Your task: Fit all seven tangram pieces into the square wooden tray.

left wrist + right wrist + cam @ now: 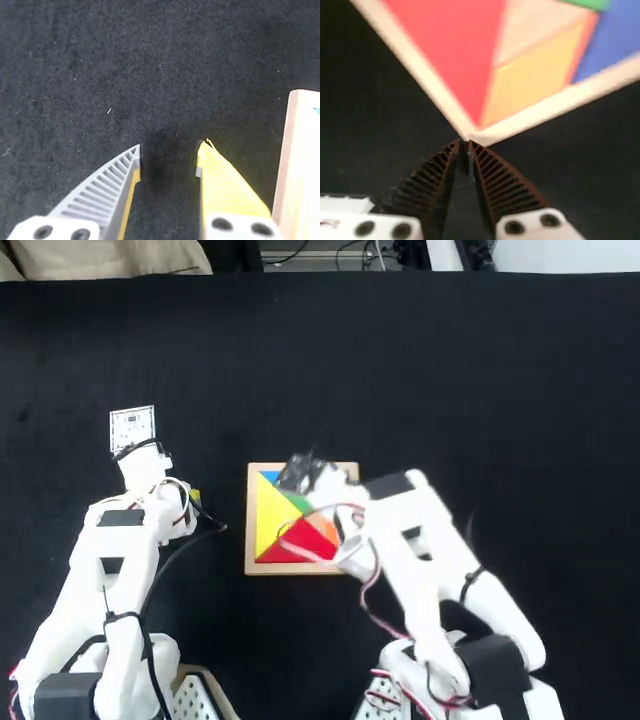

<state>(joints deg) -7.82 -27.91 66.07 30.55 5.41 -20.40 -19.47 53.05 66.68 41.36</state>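
Tangram tray (439, 92): its corner sits just off the tips of your right gripper (465, 145), which is pressed together on nothing. Inside that corner a red triangle (455, 45) and an orange piece (535, 75) lie flat and flush. The tray rests about mid-table (450, 370). Your left gripper (170, 152), spread and empty, hangs over bare table beside the tray. The pieces look thin, light, stiff and smooth, so pushing an edge seems safer than pinching.
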